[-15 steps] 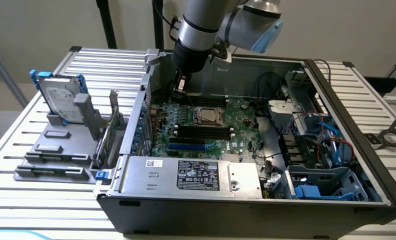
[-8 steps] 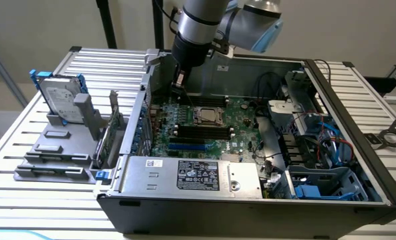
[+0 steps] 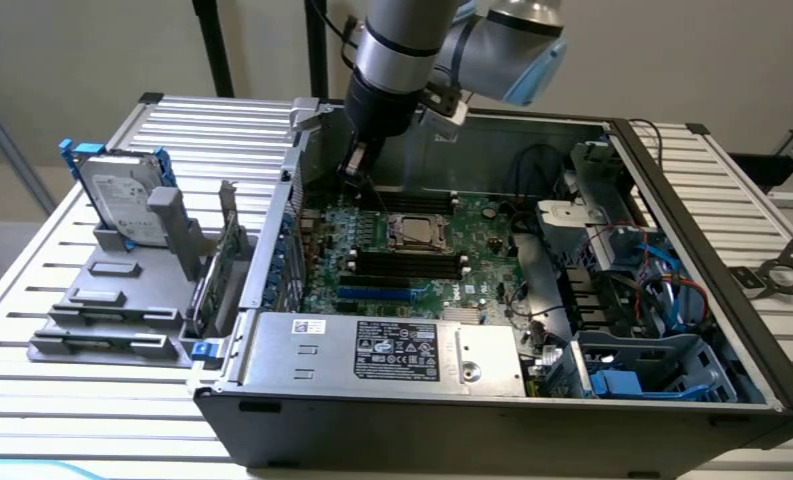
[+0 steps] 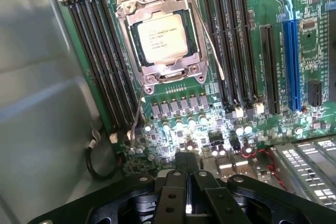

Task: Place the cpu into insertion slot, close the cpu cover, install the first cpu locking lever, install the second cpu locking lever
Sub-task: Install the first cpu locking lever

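Observation:
The cpu [image 4: 164, 38], a silvery-grey square chip, lies in the insertion slot [image 4: 140, 51] on the green board. The cpu cover [image 4: 157, 72], a silver metal frame, lies flat around it. One thin wire lever [image 4: 210, 45] runs along one side of the socket and angles away from it. Another wire lever [image 4: 136, 114] sticks out from a corner toward my gripper. My gripper [image 4: 187, 157] is shut with nothing in it, a short way back from the socket. In the exterior view my gripper [image 3: 353, 172] hangs over the board's far edge, behind the cpu [image 3: 416, 232].
Black memory slots [image 4: 100, 56] flank the socket on both sides. A blue expansion slot [image 4: 292, 66] lies further off. The open computer case [image 3: 410, 420] holds a power supply [image 3: 396, 350] and cables [image 3: 636, 280]. A hard drive [image 3: 116, 195] stands on a grey rack at the exterior view's left.

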`<state>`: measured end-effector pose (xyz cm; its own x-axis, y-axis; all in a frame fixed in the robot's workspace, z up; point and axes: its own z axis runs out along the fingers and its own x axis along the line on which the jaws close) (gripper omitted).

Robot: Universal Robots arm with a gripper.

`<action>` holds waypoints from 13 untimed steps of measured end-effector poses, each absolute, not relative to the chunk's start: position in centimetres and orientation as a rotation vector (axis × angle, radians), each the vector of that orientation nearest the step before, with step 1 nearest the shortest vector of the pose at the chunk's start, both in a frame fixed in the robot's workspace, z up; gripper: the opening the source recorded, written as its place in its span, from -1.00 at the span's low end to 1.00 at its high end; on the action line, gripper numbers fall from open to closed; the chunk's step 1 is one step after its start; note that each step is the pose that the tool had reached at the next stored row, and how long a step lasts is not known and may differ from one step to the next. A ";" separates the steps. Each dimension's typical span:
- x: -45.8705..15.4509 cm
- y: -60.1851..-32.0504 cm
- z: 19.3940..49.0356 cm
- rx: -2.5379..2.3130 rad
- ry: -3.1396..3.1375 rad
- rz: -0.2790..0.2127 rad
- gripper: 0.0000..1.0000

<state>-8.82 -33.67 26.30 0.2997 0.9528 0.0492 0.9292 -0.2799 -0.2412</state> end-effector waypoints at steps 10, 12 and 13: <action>-8.8 -33.7 25.9 -2.432 -1.548 0.105 -0.79; -8.8 -33.7 25.8 -2.447 -1.512 0.094 -0.79; -8.8 -33.7 25.8 -2.456 -1.493 0.089 -0.79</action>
<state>-8.82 -33.67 25.82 0.4681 0.8796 0.0843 0.8633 -0.4349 -0.2561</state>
